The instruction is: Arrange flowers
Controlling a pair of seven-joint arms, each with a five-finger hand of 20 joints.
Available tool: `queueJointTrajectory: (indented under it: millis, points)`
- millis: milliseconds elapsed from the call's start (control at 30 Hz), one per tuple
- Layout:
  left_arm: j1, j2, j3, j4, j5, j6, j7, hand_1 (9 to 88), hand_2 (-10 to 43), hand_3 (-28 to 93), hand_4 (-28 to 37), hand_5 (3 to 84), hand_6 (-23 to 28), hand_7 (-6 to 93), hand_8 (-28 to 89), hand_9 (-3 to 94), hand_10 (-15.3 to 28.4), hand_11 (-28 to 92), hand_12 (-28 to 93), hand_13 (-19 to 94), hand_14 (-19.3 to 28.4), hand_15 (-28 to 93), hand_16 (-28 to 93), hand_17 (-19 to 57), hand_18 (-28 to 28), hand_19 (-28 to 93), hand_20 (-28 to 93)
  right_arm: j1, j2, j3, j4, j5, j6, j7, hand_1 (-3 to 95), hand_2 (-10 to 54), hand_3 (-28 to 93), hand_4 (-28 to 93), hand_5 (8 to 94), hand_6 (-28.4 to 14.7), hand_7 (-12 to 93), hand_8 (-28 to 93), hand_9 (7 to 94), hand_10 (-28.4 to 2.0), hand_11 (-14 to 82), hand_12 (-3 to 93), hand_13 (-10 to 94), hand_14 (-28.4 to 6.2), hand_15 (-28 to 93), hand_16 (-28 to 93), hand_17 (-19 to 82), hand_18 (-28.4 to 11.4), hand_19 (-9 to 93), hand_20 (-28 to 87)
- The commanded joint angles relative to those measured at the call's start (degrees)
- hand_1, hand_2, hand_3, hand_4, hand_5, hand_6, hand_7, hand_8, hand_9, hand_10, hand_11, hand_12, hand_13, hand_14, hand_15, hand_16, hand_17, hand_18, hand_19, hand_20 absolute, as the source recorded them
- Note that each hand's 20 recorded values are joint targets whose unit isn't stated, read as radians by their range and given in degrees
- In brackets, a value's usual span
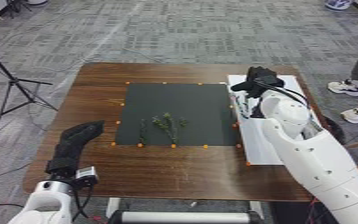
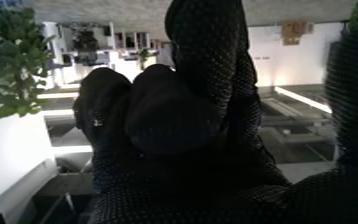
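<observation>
So the right hand (image 1: 261, 80) is over the far part of the white board (image 1: 262, 152), nearly closed. Left hand (image 1: 82, 132) is above the counter (image 1: 140, 172), fingers straight and together. The green sprigs (image 1: 167, 126) are lying on the dark mat (image 1: 177, 100), just right of the left hand, and well over to the left of the right hand, closer to the robot.
</observation>
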State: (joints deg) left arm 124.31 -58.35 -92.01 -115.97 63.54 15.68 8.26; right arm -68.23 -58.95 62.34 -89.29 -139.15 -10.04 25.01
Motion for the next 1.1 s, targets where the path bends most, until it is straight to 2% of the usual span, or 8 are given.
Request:
queueJointTrajectory:
  millis: [33, 133, 500, 767, 833, 867, 967, 1100]
  points:
    - [0.72, -0.22, -0.1, -0.49, -0.05, -0.79, -0.75, 29.2, 2.1, 70, -17.4, 50.5, 5.0, 17.3, -7, 43.6, 12.8, 20, 12, 34, 16.9, 20, 1, 5.2, 12.3, 11, 17, -1.65, -1.8, 1.04, 1.84, -1.76, -4.4, -0.69, 13.6, -9.5, 58, -8, 77.3, -5.3, 27, -4, 90.6, -12.2, 37.5, 27.2, 87, -6.2, 66, 42, 60, -18.7, 93, 56]
    - [0.54, -0.2, -0.01, -0.45, -0.01, -0.89, -0.81, 29.2, 2.1, 70, -17.4, 50.5, 5.0, 17.3, -7, 43.7, 12.7, 20, 12, 34, 17.0, 20, 1, 5.2, 12.3, 11, 17, -2.03, -2.47, 1.32, 2.62, -2.59, -6.19, -0.94, 11.9, -9.5, 56, -8, 76.1, -6.3, 24, -4, 89.2, -12.9, 36.8, 27.2, 86, -6.7, 64, 42, 59, -18.7, 93, 54]
    - [0.24, -0.06, 0.06, -0.34, 0.11, -1.27, -1.16, 29.2, 2.1, 70, -17.4, 50.5, 5.1, 17.2, -7, 43.6, 12.7, 20, 12, 34, 16.9, 20, 1, 5.2, 12.3, 11, 17, -1.52, -2.54, -1.91, 6.33, -8.18, -3.78, 0.58, 13.5, -9.5, 55, -8, 75.8, -6.8, 23, -3, 88.9, -13.1, 36.3, 26.9, 86, -6.9, 63, 41, 60, -17.9, 93, 51]
    - [0.3, -0.1, -0.01, -0.41, 0.06, -1.12, -1.04, 29.2, 2.1, 70, -17.4, 50.6, 5.1, 17.2, -7, 43.6, 12.8, 20, 12, 34, 16.9, 20, 1, 5.2, 12.3, 11, 17, -0.68, -2.89, -3.9, 8.41, -9.74, -0.31, 2.75, 33.3, -9.5, 62, -10, 78.7, -3.7, 30, -3, 92.9, -11.1, 37.8, 26.5, 91, -4.8, 63, 40, 64, -15.6, 93, 51]
    - [0.3, -0.13, 0.03, -0.39, 0.01, -1.08, -0.87, 29.2, 2.0, 70, -17.3, 50.5, 5.1, 17.3, -7, 43.6, 12.8, 20, 12, 34, 16.9, 20, 1, 5.2, 12.3, 11, 17, -0.44, -3.0, -3.93, 8.51, -9.2, -1.17, 3.37, 40.9, -9.5, 59, -11, 78.8, -2.0, 29, 20, 93.6, -10.7, 39.1, 26.1, 92, -4.2, 63, 40, 66, -15.1, 93, 52]
    - [0.34, -0.18, 0.0, -0.41, 0.03, -1.14, -0.86, 29.2, 2.0, 70, -17.3, 50.5, 5.1, 17.3, -7, 43.6, 12.8, 20, 12, 34, 16.9, 20, 1, 5.2, 12.3, 11, 17, -0.44, -3.02, -3.97, 8.63, -9.25, -1.2, 3.51, 46.6, -9.5, 55, -10, 79.3, -0.8, 30, 25, 93.7, -10.4, 40.3, 25.8, 93, -4.0, 63, 40, 66, -14.8, 93, 53]
    - [0.51, -0.34, -0.04, -0.45, -0.05, -1.08, -0.67, 29.2, 2.0, 70, -17.3, 50.5, 5.0, 17.3, -7, 43.6, 12.8, 20, 12, 34, 16.9, 20, 1, 5.2, 12.3, 11, 17, -0.58, -2.73, -4.2, 8.71, -9.26, -0.75, 3.63, 52.6, -9.5, 56, -8, 79.9, 0.2, 31, 28, 93.7, -9.7, 42.6, 25.2, 93, -3.4, 64, 40, 68, -14.1, 93, 53]
    - [0.84, -0.26, -0.21, -0.6, -0.12, -0.96, -0.55, 29.1, 2.0, 70, -17.4, 50.5, 5.1, 17.3, -7, 43.6, 12.8, 20, 12, 34, 16.9, 20, 1, 5.2, 12.3, 11, 17, -0.56, -1.83, -4.28, 7.49, -8.57, 1.5, 3.2, 53.3, -9.5, 60, -7, 80.5, 0.5, 33, 28, 93.7, -9.2, 44.9, 24.9, 94, -2.6, 65, 40, 69, -13.7, 93, 54]
